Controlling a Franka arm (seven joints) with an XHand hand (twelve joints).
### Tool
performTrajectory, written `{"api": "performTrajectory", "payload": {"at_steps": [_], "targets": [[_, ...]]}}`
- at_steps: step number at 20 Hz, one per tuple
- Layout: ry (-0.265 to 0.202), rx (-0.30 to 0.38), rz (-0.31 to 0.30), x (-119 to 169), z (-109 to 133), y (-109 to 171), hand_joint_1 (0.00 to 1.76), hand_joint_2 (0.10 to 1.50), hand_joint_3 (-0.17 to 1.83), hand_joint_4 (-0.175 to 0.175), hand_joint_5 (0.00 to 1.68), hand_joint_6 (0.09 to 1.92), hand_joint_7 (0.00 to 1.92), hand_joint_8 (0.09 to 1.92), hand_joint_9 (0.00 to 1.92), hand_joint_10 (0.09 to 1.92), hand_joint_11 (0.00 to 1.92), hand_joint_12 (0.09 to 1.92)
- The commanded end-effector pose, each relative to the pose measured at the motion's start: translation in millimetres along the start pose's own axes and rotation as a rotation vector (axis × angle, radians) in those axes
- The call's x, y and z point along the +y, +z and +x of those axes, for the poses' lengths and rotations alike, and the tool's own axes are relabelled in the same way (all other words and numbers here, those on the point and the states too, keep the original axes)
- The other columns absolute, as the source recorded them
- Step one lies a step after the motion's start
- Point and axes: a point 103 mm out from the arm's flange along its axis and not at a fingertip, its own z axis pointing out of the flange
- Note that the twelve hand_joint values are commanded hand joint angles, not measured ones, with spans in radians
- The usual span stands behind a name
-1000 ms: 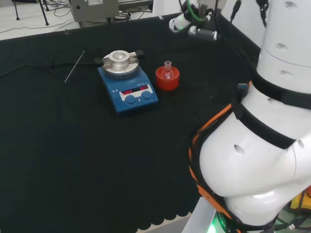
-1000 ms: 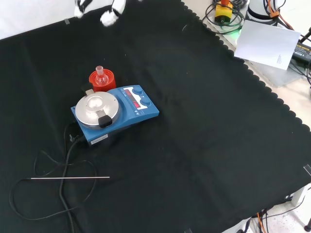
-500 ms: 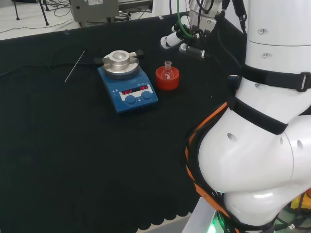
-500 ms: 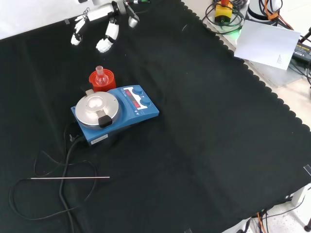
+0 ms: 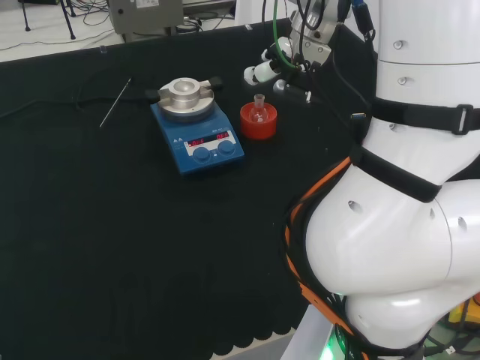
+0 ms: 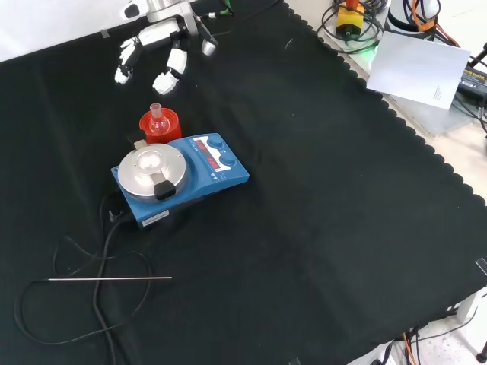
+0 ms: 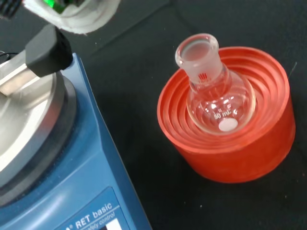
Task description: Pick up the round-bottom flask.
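Head view: the round-bottom flask (image 5: 259, 107) stands upright in a red ribbed stand (image 5: 258, 122) on the black-clothed bench (image 5: 112, 247). The stand sits just to the right of a blue stirrer plate (image 5: 197, 136), close to it but not clearly touching. A thin metal rod (image 5: 115, 102) lies on the cloth to the left of the stirrer plate. The robot hand (image 5: 279, 66) hangs above and a little to the right of the flask, apart from it, its fingers relaxed and spread, holding nothing.

Front view: the flask (image 6: 157, 118) stands in its stand (image 6: 160, 125) just behind the stirrer plate (image 6: 179, 178), at the plate's far left corner. The robot hand (image 6: 158, 47) comes in above, farther off than the flask and well clear of it, its white fingertips (image 6: 164, 81) pointing down toward the cloth with gaps between them and nothing held. The rod (image 6: 110, 279) lies nearer the camera than the stirrer plate, with a black cable (image 6: 97, 262) looping around it.

Wrist view: the flask (image 7: 216, 97) is clear glass, its neck open and tilted slightly, its round body seated in the innermost ring of the stand (image 7: 230, 139). It looks empty, with a small white marking spot printed on its glass. The stirrer plate (image 7: 53, 158) stands beside the stand with a strip of black cloth between them. A blurred white part of the robot hand (image 7: 72, 14) shows, away from the flask.
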Motion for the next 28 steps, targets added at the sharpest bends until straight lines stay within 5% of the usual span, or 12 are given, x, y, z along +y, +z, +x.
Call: {"api": "performTrajectory", "payload": {"at_steps": [1, 12, 28], "targets": [[0.009, 0.022, 0.01, 0.1, -8.5, 18.9, 0.8, 0.62, 0.57, -0.092, 0.62, 0.09, 0.34, 0.7, 0.46, 0.69, 0.1, 1.36], [0.015, 0.005, -0.043, 4.9, -19.6, 41.5, 0.83, 0.62, 0.58, -0.093, 0.63, 0.09, 0.31, 0.68, 0.45, 0.68, 0.11, 1.36], [0.004, 0.085, -0.07, 9.3, -26.8, 63.1, 0.9, 0.61, 0.58, -0.096, 0.67, 0.09, 0.32, 0.69, 0.48, 0.68, 0.16, 1.35]]}}
